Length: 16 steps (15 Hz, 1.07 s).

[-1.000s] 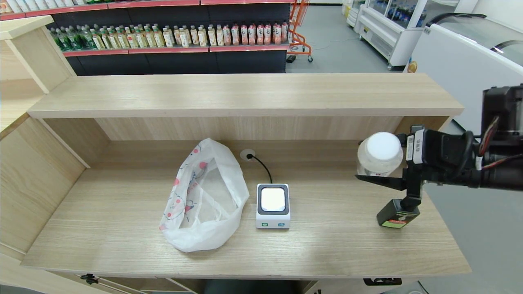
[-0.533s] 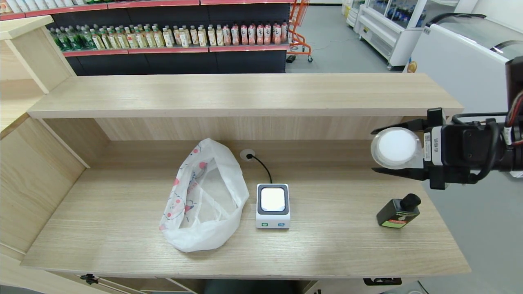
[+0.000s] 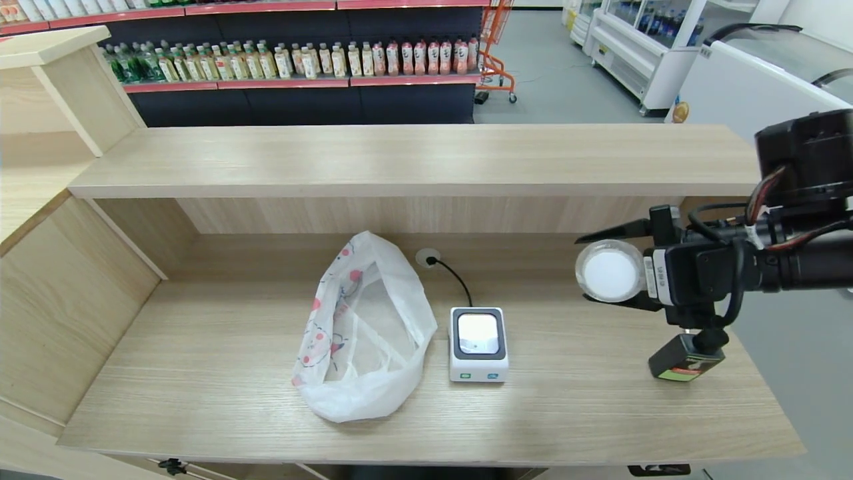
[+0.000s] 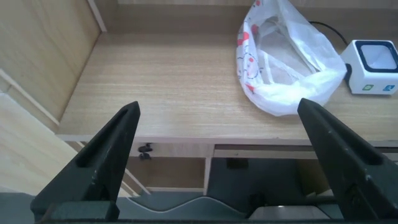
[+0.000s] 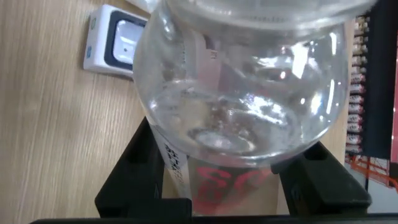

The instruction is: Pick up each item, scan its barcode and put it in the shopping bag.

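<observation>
The wooden counter is carrying an open shopping bag, lying just left of the scanner. The right gripper is clamping a clear, white-lidded jar in the air over the counter's right end, near a small black bottle. The left gripper is hanging with its jaws apart.

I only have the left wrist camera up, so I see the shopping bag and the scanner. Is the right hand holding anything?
Observer: Yes. The right hand is shut on a clear jar with a white lid, held in the air over the right end of the counter.
Operator: Anything left on the counter to pick up?
Observer: One small dark bottle sits near the right edge, below the right arm.
Operator: Is the jar over the scanner yet?
Observer: No. It hangs well to the right of the scanner, not above it.
</observation>
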### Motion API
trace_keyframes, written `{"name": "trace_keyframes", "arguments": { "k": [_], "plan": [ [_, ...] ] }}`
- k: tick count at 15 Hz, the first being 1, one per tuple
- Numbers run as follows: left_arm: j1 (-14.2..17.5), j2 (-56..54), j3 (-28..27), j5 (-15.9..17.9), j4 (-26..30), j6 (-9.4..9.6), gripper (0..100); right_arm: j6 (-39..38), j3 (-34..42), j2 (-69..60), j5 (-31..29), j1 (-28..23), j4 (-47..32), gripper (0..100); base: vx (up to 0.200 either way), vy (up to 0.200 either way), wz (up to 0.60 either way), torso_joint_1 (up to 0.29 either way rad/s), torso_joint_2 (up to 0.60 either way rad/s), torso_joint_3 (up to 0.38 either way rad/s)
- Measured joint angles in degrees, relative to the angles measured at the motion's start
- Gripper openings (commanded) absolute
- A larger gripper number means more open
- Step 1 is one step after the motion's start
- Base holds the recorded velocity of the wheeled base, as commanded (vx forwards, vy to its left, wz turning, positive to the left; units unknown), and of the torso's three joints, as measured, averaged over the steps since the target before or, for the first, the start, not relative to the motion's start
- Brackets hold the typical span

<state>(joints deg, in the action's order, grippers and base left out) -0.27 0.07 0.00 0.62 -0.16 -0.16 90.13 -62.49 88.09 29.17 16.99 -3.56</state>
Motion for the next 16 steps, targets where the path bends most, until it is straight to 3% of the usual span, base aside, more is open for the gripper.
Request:
{"name": "trace_keyframes", "arguments": {
  "k": [4,8,16],
  "plan": [
    [0.0,0.0,0.0,0.0,0.0,0.05,100,3.8,0.0,3.4,0.7,0.3,0.2,0,0.000,0.200,0.00,0.006,0.00,0.000],
    [0.0,0.0,0.0,0.0,0.0,0.11,100,9.0,-0.1,8.2,3.5,-1.0,0.9,0,0.000,0.000,0.00,0.000,0.00,0.000],
    [0.0,0.0,0.0,0.0,0.0,0.16,100,12.8,1.4,17.7,7.9,-2.0,10.5,0,0.000,0.000,0.00,0.000,0.00,0.000]
  ]
}}
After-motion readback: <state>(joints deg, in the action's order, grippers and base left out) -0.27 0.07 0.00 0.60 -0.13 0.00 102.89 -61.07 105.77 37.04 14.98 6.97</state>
